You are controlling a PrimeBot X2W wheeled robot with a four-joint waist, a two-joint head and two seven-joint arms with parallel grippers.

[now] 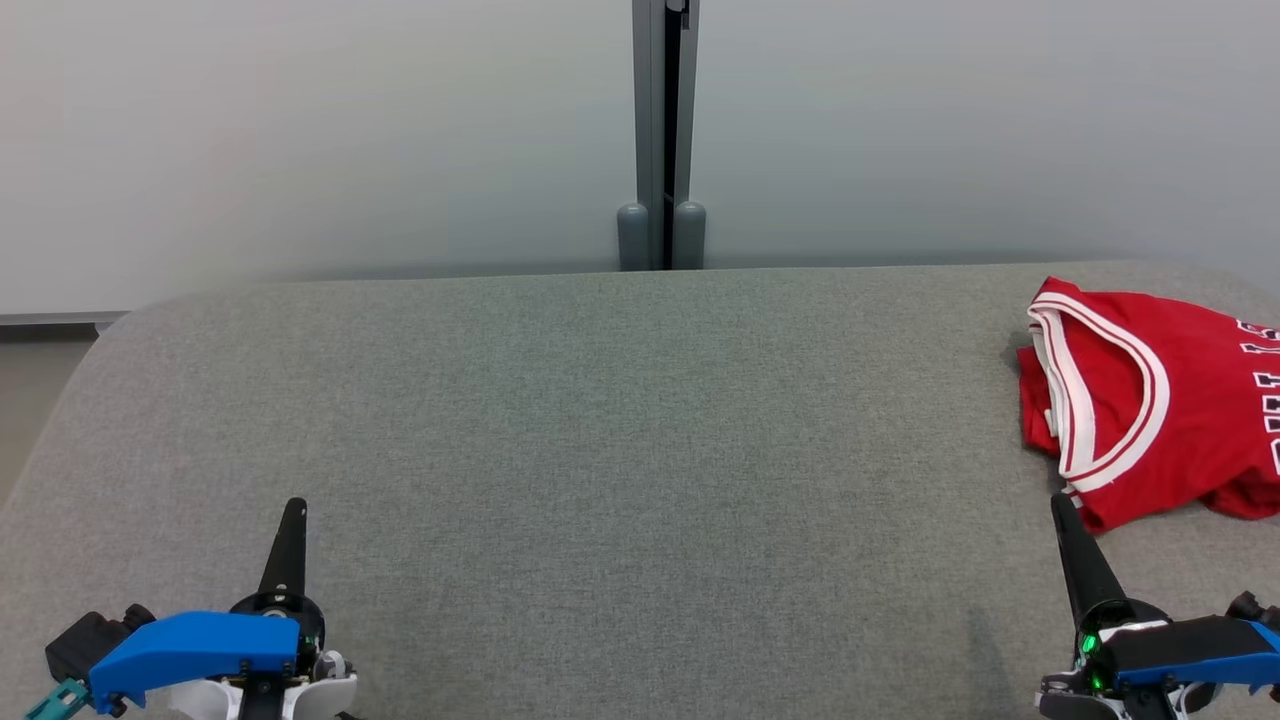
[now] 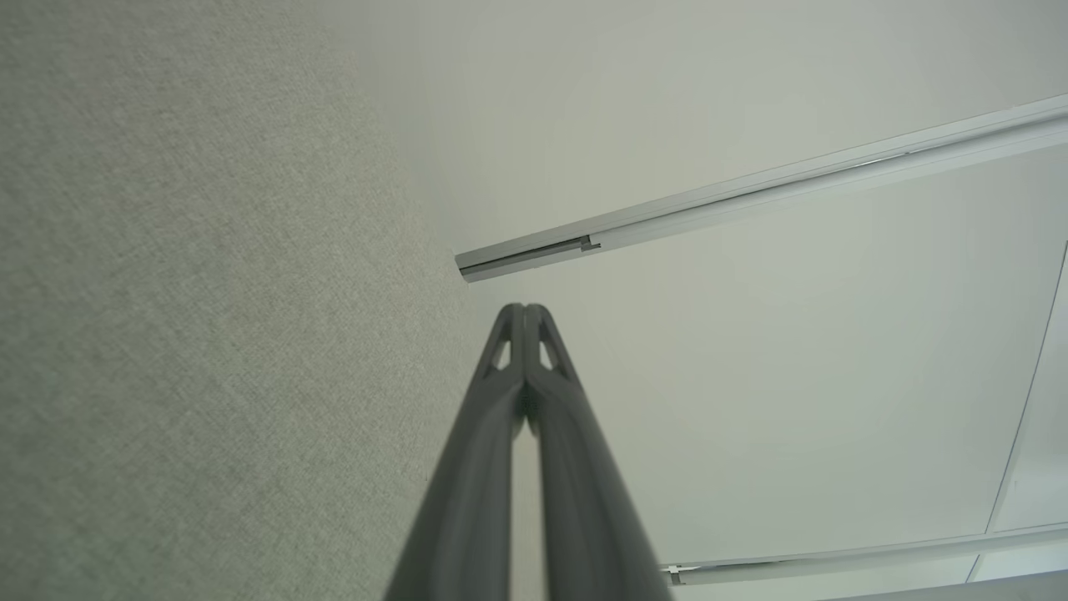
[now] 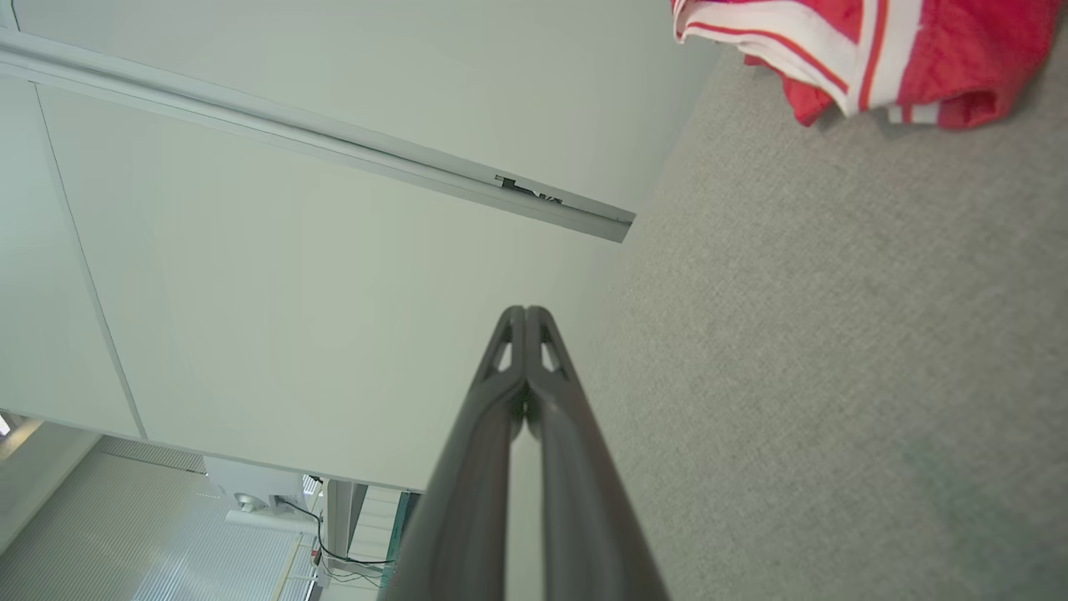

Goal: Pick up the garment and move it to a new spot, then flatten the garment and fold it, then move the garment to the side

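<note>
The garment point(image 1: 1160, 400) is a red jersey with white and red trim, lying folded at the far right of the grey table point(image 1: 620, 420), partly cut off by the head view's right edge. A corner of the garment point(image 3: 868, 50) also lies at the top right of the right wrist view. My right gripper point(image 1: 1062, 503) is shut and empty, its tip just below the jersey's near-left corner, apart from it. My left gripper point(image 1: 296, 506) is shut and empty over the near-left of the table. Both pairs of fingers meet at their tips: left gripper point(image 2: 526, 309), right gripper point(image 3: 526, 310).
A pale wall panel with a grey vertical post point(image 1: 662, 140) stands right behind the table's far edge. The table's rounded left corner drops off to the floor point(image 1: 30, 390).
</note>
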